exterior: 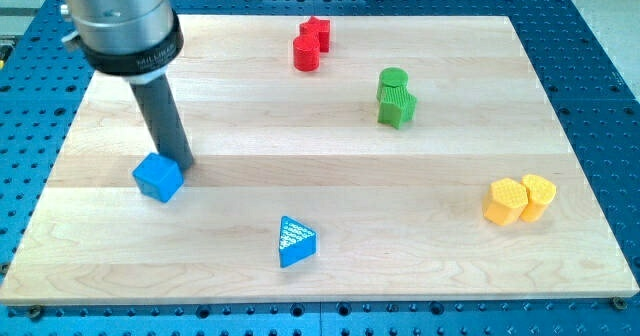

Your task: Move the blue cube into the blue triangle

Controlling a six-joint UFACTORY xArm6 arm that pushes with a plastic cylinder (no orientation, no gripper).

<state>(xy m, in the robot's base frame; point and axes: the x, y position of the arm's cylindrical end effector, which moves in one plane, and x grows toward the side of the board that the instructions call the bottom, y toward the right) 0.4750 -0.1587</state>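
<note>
Blue triangle [296, 242] nearest, low on the bench [330, 96].
Blue cube [158, 177] up-left of it; my tip [183, 164] touching cube, holding nothing.

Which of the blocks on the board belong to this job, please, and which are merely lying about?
Part of the job:
- blue cube
- blue triangle
- my tip, touching the cube's upper right

Lying about:
- red blocks
- green blocks
- yellow blocks

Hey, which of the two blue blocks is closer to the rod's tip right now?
The blue cube: my tip sits right at its upper right edge, while the blue triangle lies apart, toward the view's bottom centre.
</note>
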